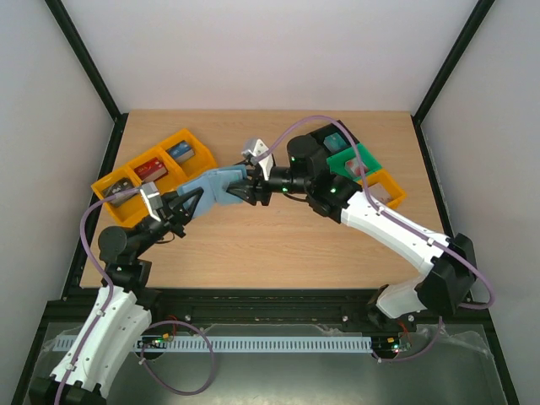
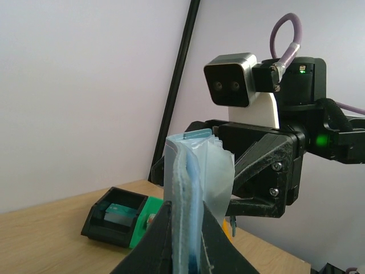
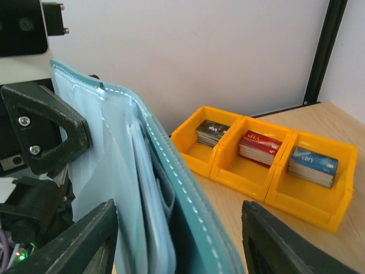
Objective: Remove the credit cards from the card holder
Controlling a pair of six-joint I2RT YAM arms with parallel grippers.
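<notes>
From above, you see your left gripper [image 1: 192,201] pinched shut on one end of the card holder [image 1: 218,184], which is held up over the table [image 1: 278,245]. Your right gripper [image 1: 251,190] meets the other end. (A row of orange trays [image 1: 184,135] sits at the back left.)

In the left wrist view, the holder stands upright, squeezed between the two black fingers [image 2: 219,242].

In the right wrist view, the holder's pale inside pockets sit between your right fingers [image 3: 85,240]. These fingers are spread apart, and the one on the picture's right stands clear of the holder.

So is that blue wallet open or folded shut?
Open: the card holder is unfolded lengthwise, pale inner pockets showing, one end clamped by the left gripper.
</notes>
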